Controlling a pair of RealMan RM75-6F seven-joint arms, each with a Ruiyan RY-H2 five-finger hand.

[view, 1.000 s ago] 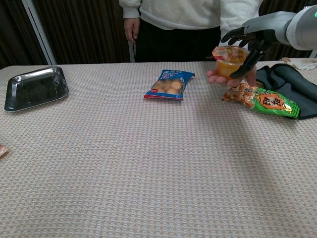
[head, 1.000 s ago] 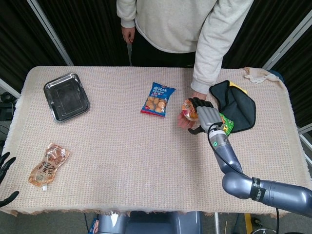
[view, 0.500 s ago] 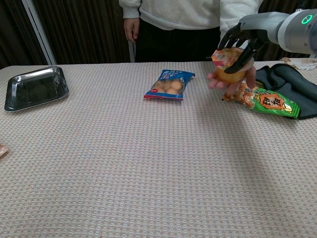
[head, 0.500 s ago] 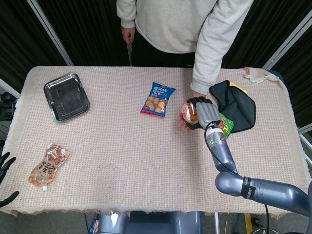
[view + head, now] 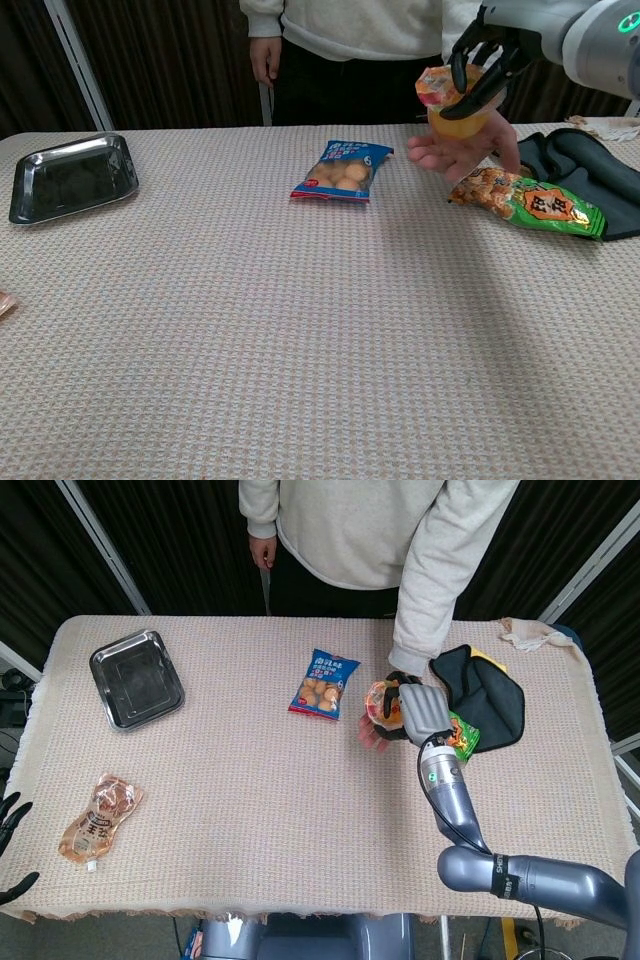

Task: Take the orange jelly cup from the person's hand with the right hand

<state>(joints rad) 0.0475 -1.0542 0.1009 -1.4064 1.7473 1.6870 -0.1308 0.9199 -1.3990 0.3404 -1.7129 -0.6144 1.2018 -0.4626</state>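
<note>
My right hand grips the orange jelly cup, tilted, with its fingers wrapped round it. The cup hangs just above the person's open palm, apart from it. In the head view the right hand covers part of the jelly cup, and the person's fingers show below it. My left hand shows only as dark fingertips at the left edge of the head view, apart and empty, off the table.
A blue snack bag lies mid-table. A green snack bag rests beside a dark cloth at right. A steel tray sits far left, an orange pouch near the front left. The person stands behind the table.
My right hand closed round the jelly cup and lifted it off the person's palm, tilting it. The person's hand dropped slightly and opened flat.
</note>
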